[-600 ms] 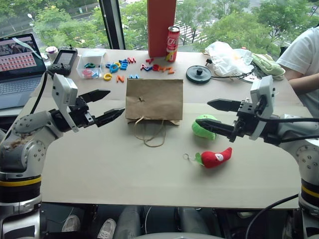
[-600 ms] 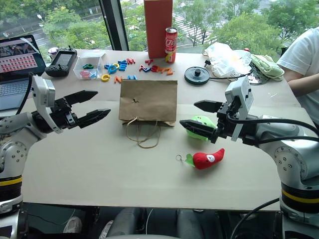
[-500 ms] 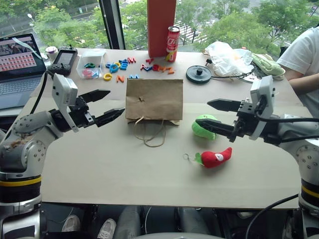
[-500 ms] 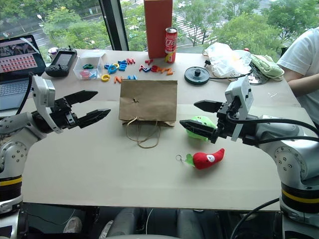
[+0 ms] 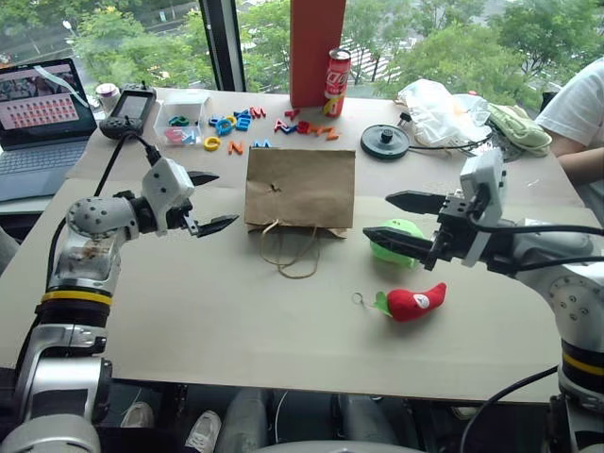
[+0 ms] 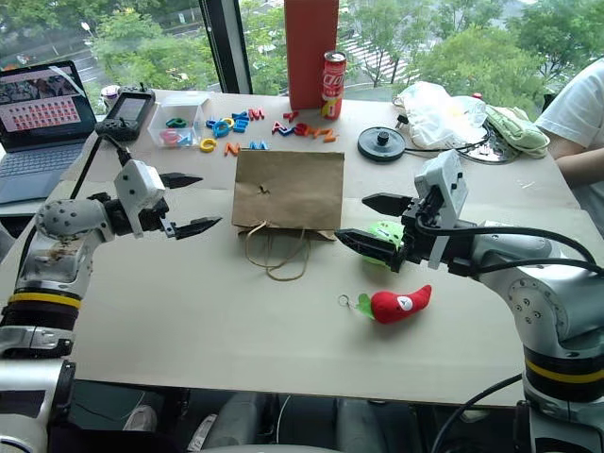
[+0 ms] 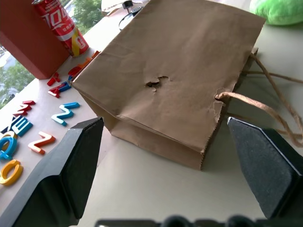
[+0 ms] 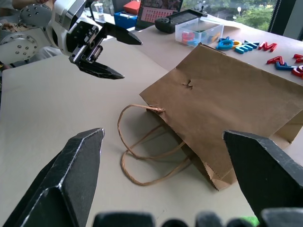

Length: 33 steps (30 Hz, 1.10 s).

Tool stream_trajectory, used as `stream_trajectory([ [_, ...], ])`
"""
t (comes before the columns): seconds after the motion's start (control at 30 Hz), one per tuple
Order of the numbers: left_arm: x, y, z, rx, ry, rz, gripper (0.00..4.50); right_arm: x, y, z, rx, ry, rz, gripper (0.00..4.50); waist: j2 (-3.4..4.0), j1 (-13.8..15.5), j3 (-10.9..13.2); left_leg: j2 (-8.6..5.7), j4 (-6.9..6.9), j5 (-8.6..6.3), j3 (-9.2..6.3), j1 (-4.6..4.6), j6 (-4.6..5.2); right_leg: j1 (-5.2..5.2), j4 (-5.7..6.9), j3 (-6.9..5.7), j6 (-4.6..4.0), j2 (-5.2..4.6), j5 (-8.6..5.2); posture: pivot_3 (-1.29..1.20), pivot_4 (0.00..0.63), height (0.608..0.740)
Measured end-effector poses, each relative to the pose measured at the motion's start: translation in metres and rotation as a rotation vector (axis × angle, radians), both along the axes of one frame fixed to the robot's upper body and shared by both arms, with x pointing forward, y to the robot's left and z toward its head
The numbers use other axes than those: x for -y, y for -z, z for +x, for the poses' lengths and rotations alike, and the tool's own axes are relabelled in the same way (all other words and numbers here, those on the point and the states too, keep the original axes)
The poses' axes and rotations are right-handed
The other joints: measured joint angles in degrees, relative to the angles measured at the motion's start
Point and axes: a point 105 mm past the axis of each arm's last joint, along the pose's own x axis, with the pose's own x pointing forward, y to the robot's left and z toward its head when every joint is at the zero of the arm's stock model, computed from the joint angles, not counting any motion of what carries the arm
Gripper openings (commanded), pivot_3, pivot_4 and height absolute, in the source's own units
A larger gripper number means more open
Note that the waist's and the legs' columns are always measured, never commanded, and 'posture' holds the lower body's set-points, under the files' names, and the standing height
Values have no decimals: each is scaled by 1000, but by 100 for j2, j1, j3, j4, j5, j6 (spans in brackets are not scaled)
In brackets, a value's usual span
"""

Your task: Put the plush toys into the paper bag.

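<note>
A: Where did the grippers stand?

B: The left gripper (image 5: 209, 201) hung above the table's (image 5: 189, 321) left part, fingers spread wide with nothing between them, aimed at the bag (image 5: 300, 188). The right gripper (image 5: 401, 218) was just as wide apart and just as empty, poised over the right part with its lower finger in front of the green toy (image 5: 404, 230). I couldn't tell if it touched the toy.

A: And the bag?

B: It lay flat on its side near the middle of the table, mouth toward the near edge, twine handles (image 5: 288, 255) trailing out in front. It looked collapsed, with a small tear on its upper face.

A: The toys?

B: Both were outside the bag. The green one sat just right of the bag's mouth; the chili (image 5: 412, 302) lay nearer the front edge, right of centre, apart from the bag.

A: So how far along was it?

B: Barely begun, I'd judge. Neither toy was in or held. What remained: opening the bag's mouth, then picking up each toy and putting it inside.
</note>
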Motion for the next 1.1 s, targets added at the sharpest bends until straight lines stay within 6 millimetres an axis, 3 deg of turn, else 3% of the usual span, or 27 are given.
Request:
stream_trajectory([
  [0.23, 48, 34, 9, 91, 183, 152, 4500, -1, 6, 0, -1, 38, -7, 4447, -1, 7, 0, 0, 10, -3, 6, -13, 6, -2, -3, -8, 2, 1, 1, 0, 150, 739],
  [0.43, 68, 32, 11, 142, 245, 124, 4500, -1, 5, 2, 11, 66, 0, 4447, -1, -23, 0, 6, 11, -3, -11, -10, 6, -2, 3, -5, 2, 10, 1, 0, 150, 739],
  [0.53, 68, 33, 10, 139, 261, 129, 3825, -1, 5, 3, 11, 73, 1, 4500, -1, -20, 0, 5, 12, -3, -11, -10, 6, -3, 4, -6, 2, 10, 1, 0, 150, 739],
  [0.87, 67, 36, 7, 121, 284, 140, 41, -1, 7, 3, 10, 84, 1, 4500, -1, -8, 0, 4, 15, -3, -14, -10, 7, -2, 7, -6, 2, 10, 1, 0, 150, 739],
  [1.1, 66, 33, 8, 123, 273, 113, 14, -3, 10, 4, 5, 82, -7, 4500, 0, -10, 0, 5, 16, -3, -15, -10, 7, -2, 9, -6, 2, 12, 1, 0, 150, 739],
])
